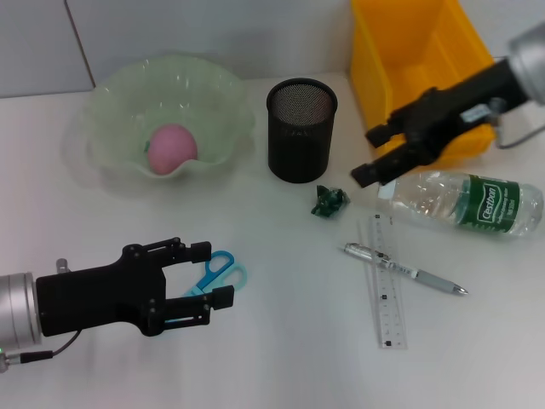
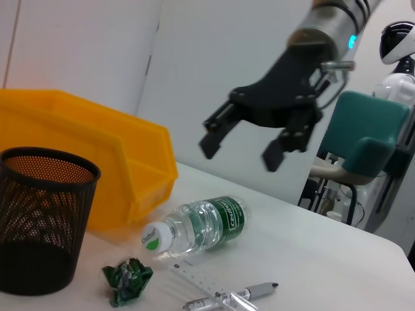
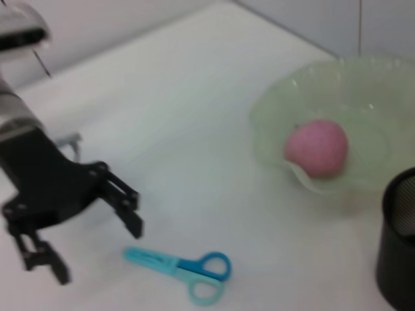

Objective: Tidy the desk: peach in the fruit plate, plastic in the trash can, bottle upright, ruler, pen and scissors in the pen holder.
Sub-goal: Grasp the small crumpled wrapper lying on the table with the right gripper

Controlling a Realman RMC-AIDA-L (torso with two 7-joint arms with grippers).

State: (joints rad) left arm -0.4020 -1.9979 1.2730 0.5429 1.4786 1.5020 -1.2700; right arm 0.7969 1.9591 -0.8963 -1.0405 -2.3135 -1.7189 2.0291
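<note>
The pink peach (image 1: pixel 172 146) lies in the pale green fruit plate (image 1: pixel 111 111). Blue scissors (image 1: pixel 220 271) lie flat on the desk, and my left gripper (image 1: pixel 211 274) hovers open right over their blades. The crumpled green plastic (image 1: pixel 329 201) sits in front of the black mesh pen holder (image 1: pixel 301 129). On its side lies the clear bottle (image 1: pixel 464 203), cap toward my right gripper (image 1: pixel 368 154), which hangs open just above the cap. A clear ruler (image 1: pixel 387 285) and a silver pen (image 1: pixel 404 271) lie crossed. The yellow trash can (image 1: pixel 409 51) stands behind.
The left wrist view shows the right gripper (image 2: pixel 240 151) raised over the bottle (image 2: pixel 198 227), with the pen holder (image 2: pixel 39 220) and the plastic (image 2: pixel 128 278) close by. The right wrist view shows the scissors (image 3: pixel 181 265) beside the left gripper (image 3: pixel 96 246).
</note>
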